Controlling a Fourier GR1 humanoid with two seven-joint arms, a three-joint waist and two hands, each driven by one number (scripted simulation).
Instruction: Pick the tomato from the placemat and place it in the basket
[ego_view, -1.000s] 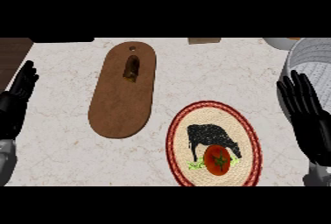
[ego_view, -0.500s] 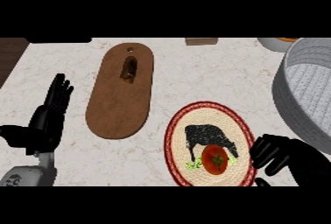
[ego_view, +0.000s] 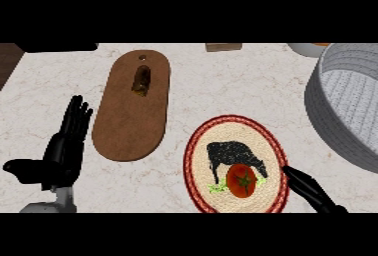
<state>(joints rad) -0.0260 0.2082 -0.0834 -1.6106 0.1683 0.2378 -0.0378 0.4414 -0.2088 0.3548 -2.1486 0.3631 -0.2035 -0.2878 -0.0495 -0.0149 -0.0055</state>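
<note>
Since a moment ago the right hand (ego_view: 310, 190) has slid in low, its straight, empty fingers now just right of the tomato (ego_view: 242, 180) on the placemat (ego_view: 203, 150), with the tomato not yet grasped; basket (ego_view: 347, 100) waits beyond.

a pale marbled counter (ego_view: 221, 90) fills the view, lit evenly. its far edge runs along the top; at the top left corner a dark brown strip (ego_view: 7, 60) shows past the counter's edge. a small tan block (ego_view: 223, 47) sits at the far edge, and a pale bowl rim (ego_view: 303, 48) shows at top right.
</note>
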